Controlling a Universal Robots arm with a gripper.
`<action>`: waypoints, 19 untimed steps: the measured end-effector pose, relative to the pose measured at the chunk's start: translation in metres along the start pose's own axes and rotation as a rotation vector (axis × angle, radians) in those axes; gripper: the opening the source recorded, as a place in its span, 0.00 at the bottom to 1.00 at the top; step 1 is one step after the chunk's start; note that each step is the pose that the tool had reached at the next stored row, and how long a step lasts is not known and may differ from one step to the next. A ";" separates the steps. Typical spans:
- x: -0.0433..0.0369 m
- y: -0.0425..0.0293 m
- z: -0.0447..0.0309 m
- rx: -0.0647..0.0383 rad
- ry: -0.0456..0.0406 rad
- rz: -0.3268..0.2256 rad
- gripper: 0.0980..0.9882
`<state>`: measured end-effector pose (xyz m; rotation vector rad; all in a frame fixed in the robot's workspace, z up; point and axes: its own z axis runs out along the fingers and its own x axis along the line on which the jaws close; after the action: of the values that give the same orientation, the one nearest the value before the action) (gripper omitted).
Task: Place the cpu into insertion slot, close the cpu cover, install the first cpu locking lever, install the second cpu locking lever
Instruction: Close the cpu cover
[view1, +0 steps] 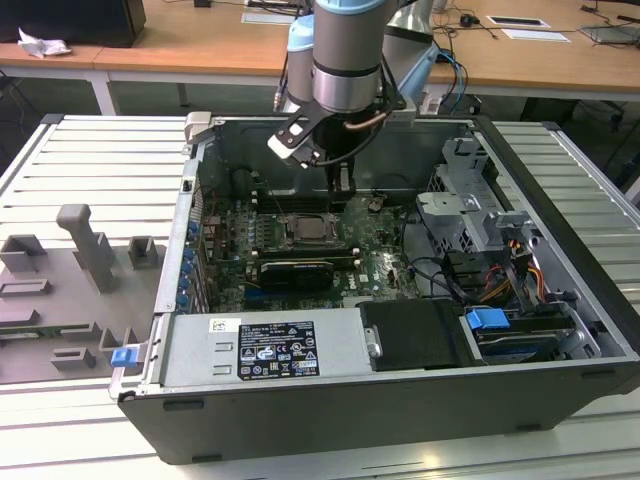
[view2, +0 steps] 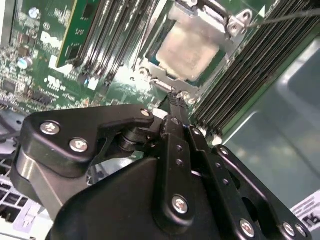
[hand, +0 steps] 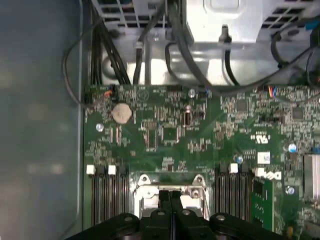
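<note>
- Gripper (view1: 342, 195) lowered inside the open computer case (view1: 560, 300), hanging from the arm over the green motherboard (view1: 375, 250).
- In the exterior view, fingertips just off the insertion slot (view1: 335, 241), at about 1 o'clock from it.
- Pincer narrow: in both wrist views the two fingers (view2: 175, 107) (hand: 170, 197) pressed flat together, nothing seen between them.
- Cpu (view1: 312, 229) (view2: 187, 50) seated in the slot, dull silvery face up.
- Cpu cover (view2: 200, 19) lying down over the chip, its metal frame around the face, which shows through the window.
- In the second wrist view, fingertip close to the cover's near edge; touching or a hair apart, cannot tell.
- Thin metal rod (view2: 285, 17) running off from the cover's corner; latched or free, cannot tell.
- Memory slots (view2: 250, 75) in rows on both sides of the socket.
- Long black card (view1: 295, 270) at 6 o'clock from the slot in the exterior view.
- Coin battery (hand: 122, 113) on the board, well apart from the socket.
- Grey fixture tray (view1: 80, 270) outside the case, at 9 o'clock.
</note>
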<state>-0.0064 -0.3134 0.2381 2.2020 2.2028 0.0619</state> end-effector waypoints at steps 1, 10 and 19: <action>0.0000 -0.0010 0.0024 0.000 -0.0001 0.000 0.01; 0.0004 -0.0237 0.0088 0.000 0.0001 -0.001 0.01; 0.0004 -0.0326 0.0085 0.000 0.0001 -0.001 0.01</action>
<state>-0.0386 -0.3129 0.2281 2.2011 2.2039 0.0618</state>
